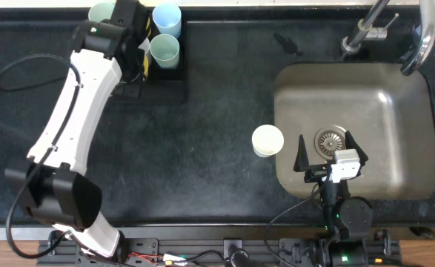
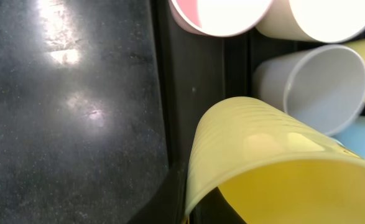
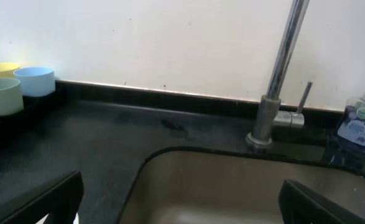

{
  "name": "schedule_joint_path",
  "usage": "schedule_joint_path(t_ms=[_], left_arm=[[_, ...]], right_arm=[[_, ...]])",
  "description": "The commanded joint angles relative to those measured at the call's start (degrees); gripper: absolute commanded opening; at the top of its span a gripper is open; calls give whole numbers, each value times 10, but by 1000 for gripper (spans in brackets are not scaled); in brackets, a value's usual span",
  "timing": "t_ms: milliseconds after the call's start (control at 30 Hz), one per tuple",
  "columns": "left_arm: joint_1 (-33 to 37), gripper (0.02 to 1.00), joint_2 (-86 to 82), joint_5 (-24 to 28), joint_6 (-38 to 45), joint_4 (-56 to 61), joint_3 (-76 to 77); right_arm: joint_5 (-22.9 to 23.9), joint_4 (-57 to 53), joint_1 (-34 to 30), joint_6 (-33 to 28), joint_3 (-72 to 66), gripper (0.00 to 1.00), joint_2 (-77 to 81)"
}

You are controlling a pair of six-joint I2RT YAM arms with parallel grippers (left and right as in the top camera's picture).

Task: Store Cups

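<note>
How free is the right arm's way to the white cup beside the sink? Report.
Probably yes: the white cup stands on the counter beside the sink, close to the right gripper, which hangs over the sink with jaws open. Nothing lies between them.

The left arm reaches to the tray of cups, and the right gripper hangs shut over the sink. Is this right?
Not quite: the right gripper hangs open, not shut, over the sink, as the top view shows. The left arm does reach to the tray of cups.
</note>
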Motion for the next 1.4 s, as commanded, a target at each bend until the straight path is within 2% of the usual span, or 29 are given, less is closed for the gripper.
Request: schedule_joint_path(t_ms=[33,467,967,1133,1400], left_arm=[[21,36,-25,28,-13,17,-29],[46,36,21,60,-13,49,-44],[48,36,57,62,-13,68,-44],[50,36,59,43,-13,68,-44],[58,36,70,43,-13,67,-44]], right_arm=[[4,3,-2,2,-8,996,-6],[4,3,-2,2,-8,996,-6],[4,3,-2,2,-8,996,-6],[4,3,-2,2,-8,996,-6],[4,3,-2,2,-8,993,-6]])
